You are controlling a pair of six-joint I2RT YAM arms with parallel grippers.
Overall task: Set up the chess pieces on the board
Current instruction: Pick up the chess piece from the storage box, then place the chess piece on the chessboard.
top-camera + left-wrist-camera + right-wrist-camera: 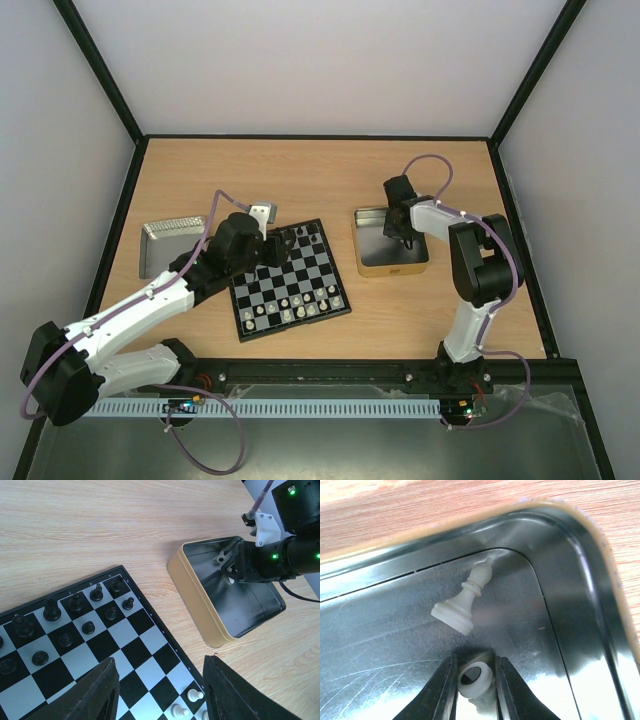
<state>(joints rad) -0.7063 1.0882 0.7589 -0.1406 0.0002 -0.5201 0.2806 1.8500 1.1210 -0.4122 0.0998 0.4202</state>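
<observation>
My right hand (475, 662) pinches a small cream chess piece (485, 684) lying in the gold-rimmed metal tray's (570, 605) corner, beside a toppled cream bishop (462, 602). I should lift straight up, clearing the tray wall, then carry it to the black-and-silver checkered board (290, 280).
</observation>
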